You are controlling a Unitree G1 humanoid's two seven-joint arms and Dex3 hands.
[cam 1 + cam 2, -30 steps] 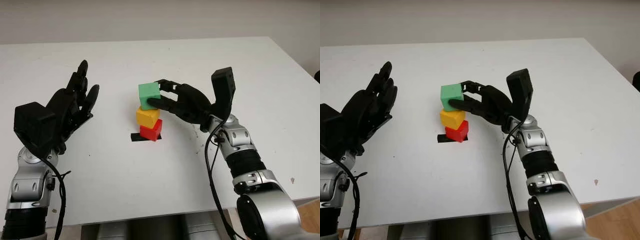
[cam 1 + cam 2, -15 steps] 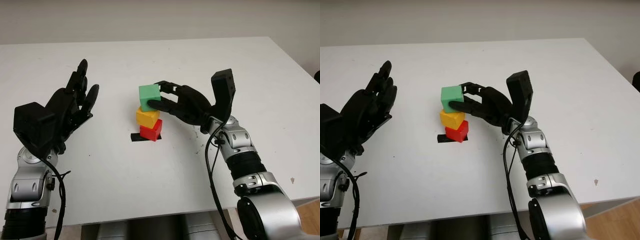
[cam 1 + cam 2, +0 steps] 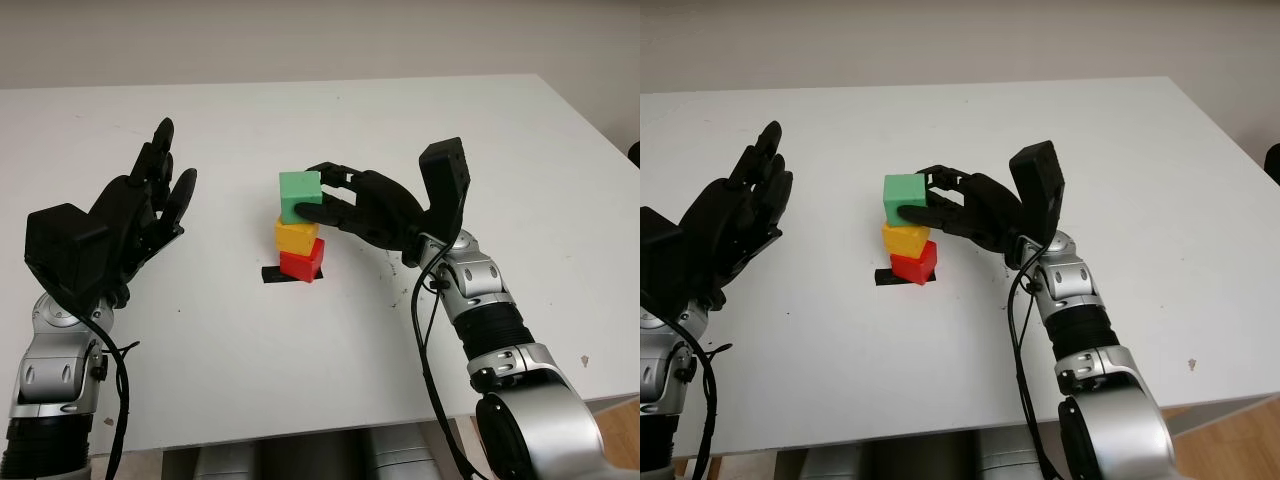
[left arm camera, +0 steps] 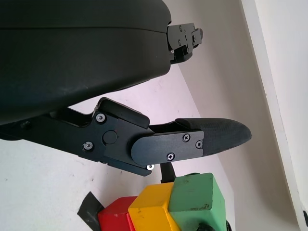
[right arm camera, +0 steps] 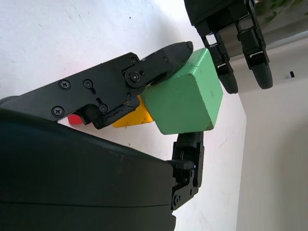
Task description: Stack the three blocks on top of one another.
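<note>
Tape [image 3: 272, 274] underlies red block [image 3: 302, 265]; right hand [image 3: 345, 205] grips green block [image 3: 300, 195].

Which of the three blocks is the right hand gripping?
The green cube block, top of the stack. The right hand pinches it; the yellow block and red block beneath are untouched.

The black left robot hand [image 4: 86, 72] is hanging open above the white table [image 4: 38, 187], one rounded finger [image 4: 192, 139] reaching across. Beyond it, a red cube-shaped block [image 4: 115, 216], a yellow cube-shaped block [image 4: 151, 209] and a green cube-shaped block [image 4: 197, 199] are sitting stacked, touching. A black tape patch [image 4: 89, 209] is lying under the red one.
</note>
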